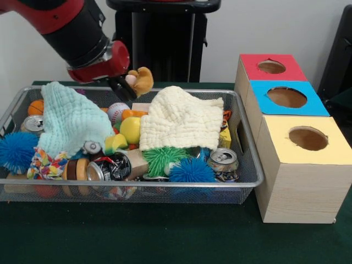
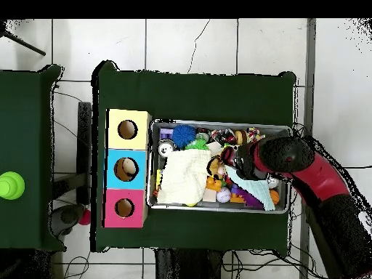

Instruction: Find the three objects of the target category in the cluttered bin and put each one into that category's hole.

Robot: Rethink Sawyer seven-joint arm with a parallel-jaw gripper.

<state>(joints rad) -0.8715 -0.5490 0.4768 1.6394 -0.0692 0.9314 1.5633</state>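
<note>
My gripper (image 1: pixel 130 86) is shut on a small tan plush toy (image 1: pixel 141 79) with a pink face and holds it just above the back of the wire mesh bin (image 1: pixel 165 186). In the overhead view my gripper (image 2: pixel 220 164) is over the bin's (image 2: pixel 218 123) middle. The red-topped box's hole (image 1: pixel 271 66) is at the far right, behind the blue-topped and yellow-topped boxes; in the overhead view the red box's hole (image 2: pixel 123 208) is at the lower left. An orange, black-striped bit (image 1: pixel 227 116) shows by the cream cloth's right edge. No yellow duck is clearly visible.
A mint cloth (image 1: pixel 69 121) and a cream cloth (image 1: pixel 181 118) cover much of the bin. Around them lie blue spiky balls (image 1: pixel 191 170), a green spiky ball (image 1: pixel 164 157), cans (image 1: pixel 223 159), a baseball (image 1: pixel 117 111) and a yellow ball (image 1: pixel 130 130). Blue-topped (image 1: pixel 286 97) and yellow-topped (image 1: pixel 308 138) boxes stand to the right.
</note>
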